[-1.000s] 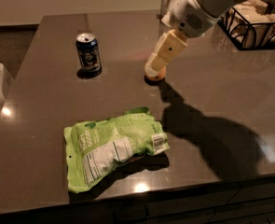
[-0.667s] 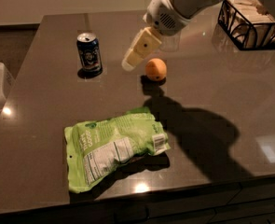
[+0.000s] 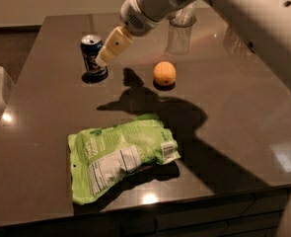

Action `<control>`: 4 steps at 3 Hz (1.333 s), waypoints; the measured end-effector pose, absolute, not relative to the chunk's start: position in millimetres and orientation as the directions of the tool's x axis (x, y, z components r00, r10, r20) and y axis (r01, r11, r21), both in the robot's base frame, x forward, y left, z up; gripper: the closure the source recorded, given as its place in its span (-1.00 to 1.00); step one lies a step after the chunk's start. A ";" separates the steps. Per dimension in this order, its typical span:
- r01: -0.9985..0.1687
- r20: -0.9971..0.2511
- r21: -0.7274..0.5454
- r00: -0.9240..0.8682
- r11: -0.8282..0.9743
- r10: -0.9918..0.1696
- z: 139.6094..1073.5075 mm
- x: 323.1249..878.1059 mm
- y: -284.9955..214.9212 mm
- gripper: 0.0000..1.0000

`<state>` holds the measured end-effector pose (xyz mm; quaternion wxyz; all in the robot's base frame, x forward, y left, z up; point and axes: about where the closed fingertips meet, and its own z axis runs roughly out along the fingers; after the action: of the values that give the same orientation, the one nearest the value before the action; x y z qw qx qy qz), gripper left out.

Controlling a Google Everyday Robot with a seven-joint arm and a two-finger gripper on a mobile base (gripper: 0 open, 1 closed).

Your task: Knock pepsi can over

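- The pepsi can (image 3: 90, 54) stands upright near the far left of the dark table (image 3: 234, 112), on its base; it has not shifted over the last second.
- The gripper (image 3: 105, 57) has swept left across the table. A second ago it hung over the orange (image 3: 164, 73); now it sits at the can's right side.
- Contact: the tip overlaps the can's right edge in this view. Whether it touches or not cannot be confirmed.
- Tool state: whether the gripper is open or closed cannot be told from this angle. It holds nothing.
- The orange now lies uncovered, well right of the can. The glass tumbler (image 3: 179, 33) stands behind it, and the green snack bag (image 3: 120, 154) lies flat toward the near edge. All are outside the sweep path.
- Assessment: whether the approach is complete cannot be confirmed, but the knock itself is not yet done. A leftward push against the upper body should tip the can; a low strike may only slide it.
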<state>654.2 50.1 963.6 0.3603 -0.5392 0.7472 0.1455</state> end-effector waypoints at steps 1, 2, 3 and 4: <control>-0.913 -0.696 -0.153 -0.173 0.379 -0.697 946.5 673.1 74.8 -1.00; -0.919 -0.700 -0.131 -0.181 0.373 -0.691 934.0 681.6 96.4 -1.00; -0.926 -0.710 -0.110 -0.182 0.362 -0.680 928.5 684.9 118.3 -1.00; -0.932 -0.712 -0.097 -0.179 0.348 -0.679 924.3 688.4 132.8 -0.75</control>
<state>688.4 132.8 924.3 0.3439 -0.5404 0.7456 0.1840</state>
